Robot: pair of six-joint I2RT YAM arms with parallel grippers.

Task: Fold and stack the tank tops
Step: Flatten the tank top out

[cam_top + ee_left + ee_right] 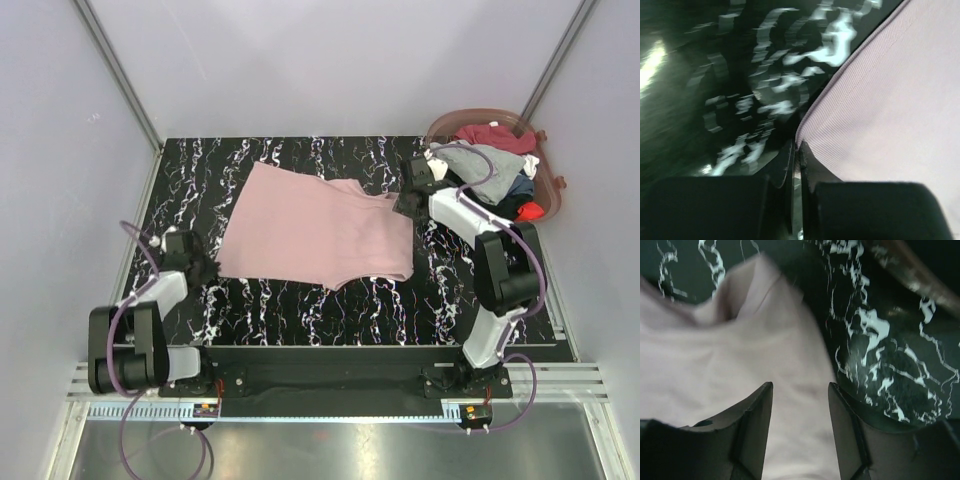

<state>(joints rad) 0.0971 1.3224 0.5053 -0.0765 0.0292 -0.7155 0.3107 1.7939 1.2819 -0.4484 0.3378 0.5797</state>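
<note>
I am starting at the left. The left gripper (pixel 799 148) is sitting at the near-left hem corner of the dusty pink thin ribbed-cloth tank top (pixel 310 228). Its dark fingers are pressed almost together with the corner nipped between them, so I am reading it as holding the cloth, though that wrist view is blurred.

The top itself is lying spread nearly flat across the middle of the black white-veined marble-pattern table (pixel 300 305), hem to the left and straps to the right. I am judging it light, limp and a little stretchy, with no stiffness to carry a fold by itself. It is likely to sag between two holds and drag on the tabletop, so corners, hem and strap seams are the places I am favouring for a pinch.

Further right, the right gripper (pixel 801 390) is hovering over the strap end with its jaws standing wide and nothing between them — pink cloth is lying under the left finger and bare table under the right.

At the far right, the round brownish translucent plastic basket (pixel 552 178) is holding the bunched grey, maroon, black and red tops (pixel 495 162).

I am finding no brand, label or readable writing anywhere.
</note>
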